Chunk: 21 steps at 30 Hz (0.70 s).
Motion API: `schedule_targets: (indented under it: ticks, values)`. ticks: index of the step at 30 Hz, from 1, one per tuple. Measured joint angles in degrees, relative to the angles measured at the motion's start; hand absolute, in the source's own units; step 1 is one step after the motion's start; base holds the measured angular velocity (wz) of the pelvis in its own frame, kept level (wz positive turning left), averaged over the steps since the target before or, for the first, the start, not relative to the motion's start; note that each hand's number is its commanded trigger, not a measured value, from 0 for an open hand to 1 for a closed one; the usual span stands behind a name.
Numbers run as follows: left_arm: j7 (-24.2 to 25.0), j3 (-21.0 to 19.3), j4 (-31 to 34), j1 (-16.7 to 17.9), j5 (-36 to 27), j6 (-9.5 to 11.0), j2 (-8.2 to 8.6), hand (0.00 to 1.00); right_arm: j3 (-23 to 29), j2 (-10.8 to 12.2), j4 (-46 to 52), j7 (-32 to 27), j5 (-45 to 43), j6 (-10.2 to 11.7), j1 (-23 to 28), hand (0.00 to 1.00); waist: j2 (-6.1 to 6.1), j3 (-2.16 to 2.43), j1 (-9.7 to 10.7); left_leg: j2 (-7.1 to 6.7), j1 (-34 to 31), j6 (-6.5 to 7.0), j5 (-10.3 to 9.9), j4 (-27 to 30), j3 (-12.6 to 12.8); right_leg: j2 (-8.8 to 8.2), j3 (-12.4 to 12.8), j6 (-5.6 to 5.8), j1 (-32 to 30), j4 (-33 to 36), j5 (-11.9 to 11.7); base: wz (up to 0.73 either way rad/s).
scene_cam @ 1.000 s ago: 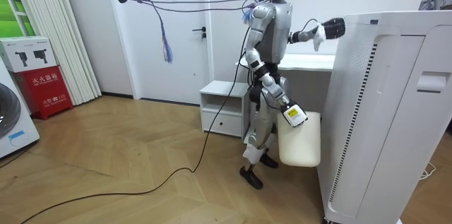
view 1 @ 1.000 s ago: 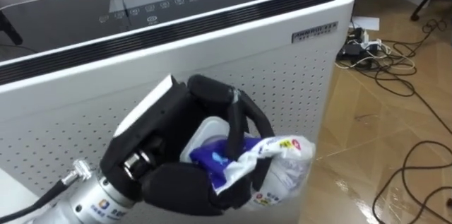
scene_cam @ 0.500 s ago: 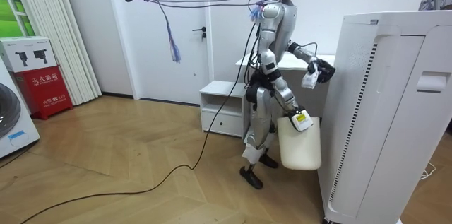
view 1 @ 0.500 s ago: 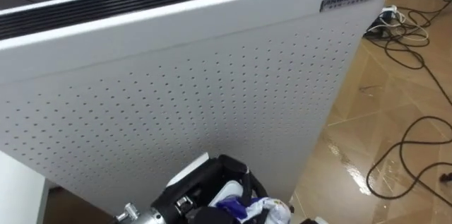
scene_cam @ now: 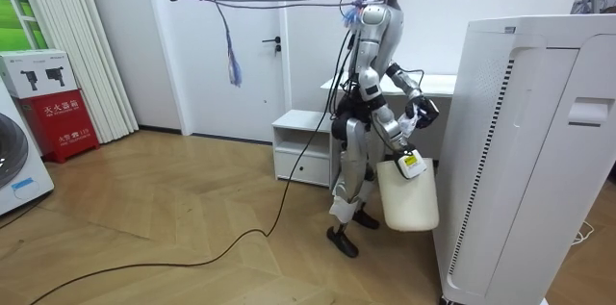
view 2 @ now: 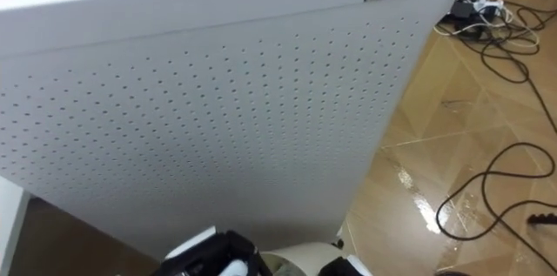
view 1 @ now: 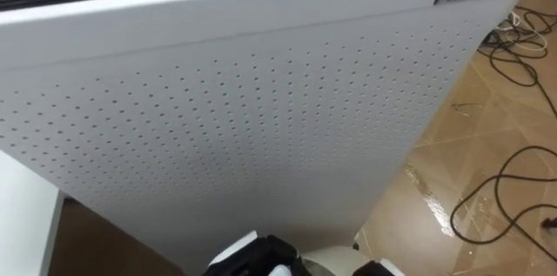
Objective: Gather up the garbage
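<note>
My left hand (view 1: pixel 258 257) shows at the bottom edge of the eye views, dark fingers curled round a crumpled white and blue wrapper (view 1: pixel 278 269), of which just a white scrap shows. Right beside it is the pale rim of the white bin (view 1: pixel 329 255). In the room view the left hand (scene_cam: pixel 423 110) hangs at waist height just above the bin (scene_cam: pixel 408 197). That bin dangles from my right hand (scene_cam: pixel 401 158), lowered at my side and shut on its top edge.
A tall white perforated appliance (view 1: pixel 244 111) stands directly in front of me, close to the bin. Cables (view 1: pixel 513 198) trail over the wooden floor to the right. Behind me are a white table (scene_cam: pixel 445 84) and a low white cabinet (scene_cam: pixel 300 146).
My left arm has come down with the wrapper, from the height of the appliance's top to just over the bin. The eye views have shifted, so the hand now sits at their bottom edge.
</note>
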<state>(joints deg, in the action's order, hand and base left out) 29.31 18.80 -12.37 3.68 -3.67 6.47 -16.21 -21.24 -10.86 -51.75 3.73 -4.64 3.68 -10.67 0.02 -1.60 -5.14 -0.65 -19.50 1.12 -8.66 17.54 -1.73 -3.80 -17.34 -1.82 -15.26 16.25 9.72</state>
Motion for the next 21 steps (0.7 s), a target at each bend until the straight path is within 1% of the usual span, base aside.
schedule_targets:
  ticks: [2, 4, 7, 9, 12, 13, 14, 15, 21]
  values:
    - [0.0, 0.0, -1.1, 0.0, 0.2, 0.0, 0.04, 1.00, 0.0, -0.2, 0.0, 0.0, 0.0, 0.0, 0.0, 1.00, 0.36, 0.11, 0.0, -0.06, -0.6, 0.17, 0.1, 0.1, 0.1, -0.05, 0.0, -0.01, -0.7, 0.6, 0.0, 0.00]
    - [-0.1, 0.0, -1.7, -0.1, 0.2, 0.0, 0.04, 1.00, 0.0, -0.3, 0.0, -0.1, 0.1, 0.0, 0.0, 1.00, 1.11, 0.26, 0.1, -0.13, -1.2, 0.24, 0.4, 0.1, 0.0, -0.18, 0.1, -0.03, -1.4, 1.0, -0.1, 0.00]
    - [-0.4, 0.0, -2.7, -0.9, 0.4, 0.0, 0.20, 1.00, 0.0, -0.4, 0.0, -0.7, -0.1, 0.0, 0.0, 1.00, 1.85, 0.26, 0.1, -0.16, -2.1, 0.18, 0.8, 0.1, 0.1, -0.37, 0.3, -0.07, -2.6, 1.7, -0.1, 0.00]
    - [-0.8, 0.0, -4.2, -1.7, 1.0, 0.0, 0.45, 1.00, 0.0, -0.4, 0.0, -0.7, -0.2, 0.0, 0.0, 1.00, 1.99, 0.23, 0.2, -0.14, -2.5, 0.14, 1.0, 0.1, 0.4, -0.50, 0.4, -0.23, -3.3, 2.4, 0.0, -0.02]
    - [-1.9, 0.0, -6.9, -2.7, 1.0, 0.0, 0.98, 1.00, -0.1, -0.7, 0.0, -0.7, 0.0, 0.0, 0.1, 1.00, 2.02, 0.23, 0.3, -0.02, -2.9, 0.26, 1.3, 0.0, 2.1, -0.60, 0.4, -0.40, -3.9, 2.5, 0.1, 0.01]
    - [-2.4, 0.1, -7.4, -2.8, 1.1, 0.0, 1.03, 0.74, -0.2, -0.7, 0.0, -0.7, 0.1, 0.0, 0.1, 1.00, 2.01, 0.23, 0.4, 0.08, -3.0, 0.33, 1.3, 0.0, 3.4, -0.59, 0.4, -0.41, -3.9, 2.5, 0.2, 0.05]
    - [-2.6, 0.2, -7.5, -2.8, 1.1, 0.0, 1.03, 0.41, -0.2, -0.8, 0.0, -0.7, 0.2, 0.0, 0.2, 1.00, 2.01, 0.23, 0.5, 0.18, -3.0, 0.37, 1.4, 0.0, 3.6, -0.60, 0.3, -0.40, -3.9, 2.4, 0.2, 0.05]
    - [-2.9, 0.2, -7.7, -2.9, 1.1, 0.0, 1.06, 0.00, -0.4, -0.8, 0.0, -0.7, 0.1, 0.0, 0.3, 1.00, 2.01, 0.23, 0.5, 0.46, -3.0, 0.40, 1.4, 0.0, 3.9, -0.63, 0.2, -0.38, -3.9, 2.4, 0.2, 0.05]
    - [-4.0, 0.1, -10.9, -3.2, 3.9, -0.1, 1.14, 0.00, -0.6, -0.6, 0.1, -0.4, 0.1, 0.0, 1.2, 1.00, 2.01, 0.24, 0.4, 0.46, -3.4, 0.41, 1.4, 0.1, 3.9, -0.56, -0.2, -0.37, -3.8, 2.0, 0.2, 0.04]
